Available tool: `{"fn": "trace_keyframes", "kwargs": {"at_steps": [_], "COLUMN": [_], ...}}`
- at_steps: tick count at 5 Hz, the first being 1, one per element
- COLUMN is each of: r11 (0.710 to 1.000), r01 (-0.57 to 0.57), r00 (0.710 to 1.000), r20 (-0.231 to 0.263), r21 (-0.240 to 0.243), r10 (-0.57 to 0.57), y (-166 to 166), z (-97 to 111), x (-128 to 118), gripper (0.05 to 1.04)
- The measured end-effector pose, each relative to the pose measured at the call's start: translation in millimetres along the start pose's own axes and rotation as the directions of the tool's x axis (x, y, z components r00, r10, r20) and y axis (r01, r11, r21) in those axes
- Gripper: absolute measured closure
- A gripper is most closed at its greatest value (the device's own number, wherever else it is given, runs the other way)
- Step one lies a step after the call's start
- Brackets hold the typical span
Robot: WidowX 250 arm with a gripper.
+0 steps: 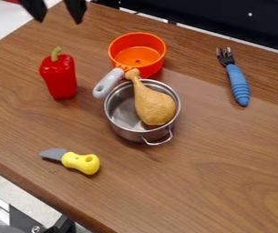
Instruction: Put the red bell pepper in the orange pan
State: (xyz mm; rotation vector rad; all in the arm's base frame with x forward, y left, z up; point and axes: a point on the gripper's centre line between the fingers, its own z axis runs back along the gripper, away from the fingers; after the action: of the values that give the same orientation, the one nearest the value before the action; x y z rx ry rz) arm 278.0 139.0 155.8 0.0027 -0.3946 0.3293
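At the top left edge, my gripper (58,21) hangs open, its two dark fingers apart with nothing between them. Below it, the red pepper (59,77) with a green stem is the nearest object, not touched. A toy drumstick (153,103) lies in the metal pot (121,127), its thin end over the rim. Behind the pot is an orange pan (155,62) with a grey handle (108,83) pointing to the lower left.
A knife with a yellow handle (80,162) lies at the lower left of the wooden table (208,182). A fork with a blue handle (238,85) is at the upper right. The table's front edge slants across the lower left; a black surface borders the back.
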Motion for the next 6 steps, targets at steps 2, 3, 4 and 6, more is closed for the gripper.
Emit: {"fn": "trace_keyframes", "kwargs": {"at_steps": [2, 3, 4, 6], "r11": [0.998, 0.994, 0.987, 0.978], "r01": [-0.058, -0.112, -0.157, -0.203], "r00": [0.992, 0.99, 0.987, 0.979], "r20": [-0.112, -0.085, -0.044, -0.001], "r21": [-0.016, -0.007, 0.017, 0.051], "r10": [0.056, 0.111, 0.158, 0.204], "y": [-4, -5, -5, -1], "z": [-23, -28, -38, -42], "x": [-40, -44, -48, -45], "gripper": [0.084, 0.083, 0.084, 0.084]}}
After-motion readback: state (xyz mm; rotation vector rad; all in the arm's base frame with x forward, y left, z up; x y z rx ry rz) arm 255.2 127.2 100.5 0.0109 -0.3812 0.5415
